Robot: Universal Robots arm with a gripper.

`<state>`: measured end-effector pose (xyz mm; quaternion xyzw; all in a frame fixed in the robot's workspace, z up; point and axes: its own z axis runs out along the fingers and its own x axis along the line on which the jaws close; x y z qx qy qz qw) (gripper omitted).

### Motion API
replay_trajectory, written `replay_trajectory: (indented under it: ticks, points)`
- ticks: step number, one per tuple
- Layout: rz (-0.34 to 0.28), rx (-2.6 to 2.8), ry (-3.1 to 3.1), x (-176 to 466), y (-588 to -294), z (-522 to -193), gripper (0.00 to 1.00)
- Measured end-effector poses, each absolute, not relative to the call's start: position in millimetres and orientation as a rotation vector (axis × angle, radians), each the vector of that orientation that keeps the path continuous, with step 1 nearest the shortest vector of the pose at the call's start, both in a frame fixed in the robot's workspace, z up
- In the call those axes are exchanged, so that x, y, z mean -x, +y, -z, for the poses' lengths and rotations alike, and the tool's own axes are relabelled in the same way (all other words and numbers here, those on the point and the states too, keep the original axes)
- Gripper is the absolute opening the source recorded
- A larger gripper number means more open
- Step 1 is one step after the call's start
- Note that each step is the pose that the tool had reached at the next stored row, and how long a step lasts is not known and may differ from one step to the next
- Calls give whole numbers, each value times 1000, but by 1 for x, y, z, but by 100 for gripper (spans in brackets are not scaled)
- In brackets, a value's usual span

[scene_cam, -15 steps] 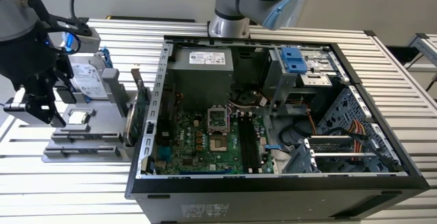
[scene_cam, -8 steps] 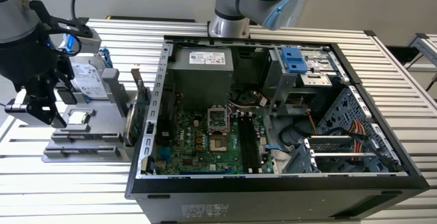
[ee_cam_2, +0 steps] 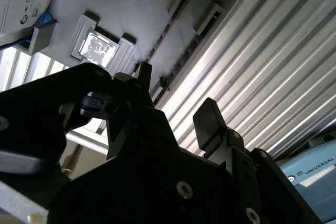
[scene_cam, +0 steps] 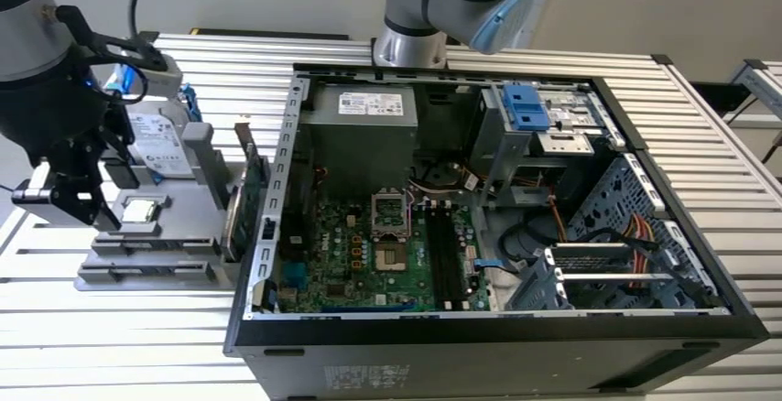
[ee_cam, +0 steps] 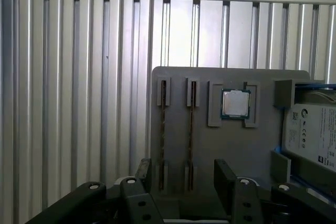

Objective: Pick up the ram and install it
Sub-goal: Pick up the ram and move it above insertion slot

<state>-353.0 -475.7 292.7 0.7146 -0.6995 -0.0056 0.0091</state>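
In the exterior view the gripper (scene_cam: 88,207) hangs over the tray (scene_cam: 183,273). The tray sits at 9 o'clock from the open case (scene_cam: 489,330), toward the exterior view's left. A card (scene_cam: 244,201) stands on edge between tray and case. The board slots (scene_cam: 446,259) near the case's middle lie bare, so nothing is installed. I judge the step in hand to be the approach for pickup. The air above the tray is open. The card's top edge and the case wall rise on the line from tray to slots. Cables crowd the slots at their 3 o'clock.

In the first wrist view the ram (ee_cam: 162,129) stands on edge in a tray groove, with a second ram (ee_cam: 190,129) just beside it and parallel. The CPU (ee_cam: 234,103) lies beside that one, and the drive (ee_cam: 315,129) lies further along. The jaws are spread wide and hold nothing. Both strips fall between the fingers (ee_cam: 226,174), and I cannot tell which is aimed at. The grasp, as I judge it, calls for centring on one strip. The gap to its neighbour is slim.

In the second wrist view the fingers stand apart and clear of the tray. Bare table (ee_cam_2: 273,77) slats beyond the tray's edge leave free room there.
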Motion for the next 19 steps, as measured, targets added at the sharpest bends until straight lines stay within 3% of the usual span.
replay_trajectory:
  ticks: [19]
  points:
    - [16, -2228, -2188, 353, -475, -283, 100]
